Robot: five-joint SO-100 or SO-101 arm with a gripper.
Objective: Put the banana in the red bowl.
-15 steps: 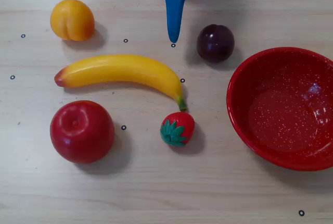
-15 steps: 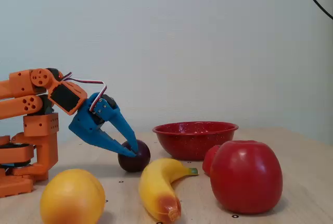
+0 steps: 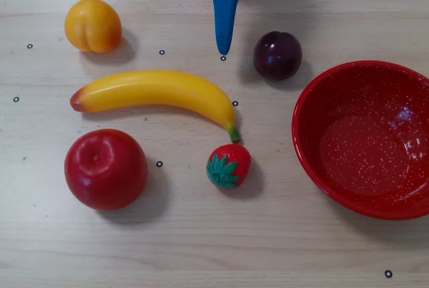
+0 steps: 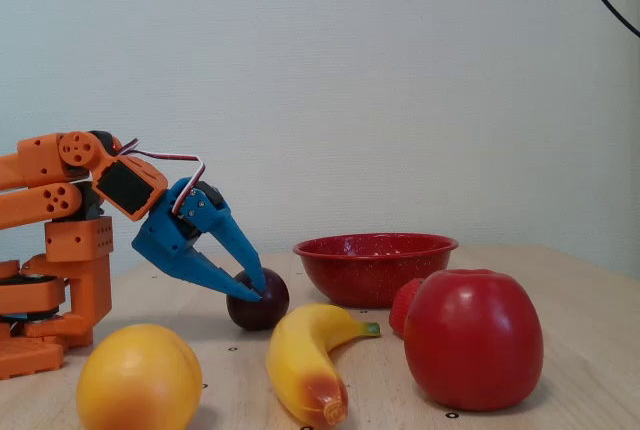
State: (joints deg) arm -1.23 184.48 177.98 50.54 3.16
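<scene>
we see the banana [image 3: 157,94] lying on the table [image 3: 201,248] at 9 o'clock of the red bowl [image 3: 308,161], apart from it. the claw [image 4: 248,285] hangs clenched and empty near the plum [image 4: 262,305], above the table.

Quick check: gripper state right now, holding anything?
Blue two-finger gripper: fingers together, shut and empty, tip near the dark purple plum; contact cannot be told.

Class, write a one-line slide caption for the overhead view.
Blue gripper poised near a banana, beside plum, peach, apple, strawberry and empty red bowl.
</scene>
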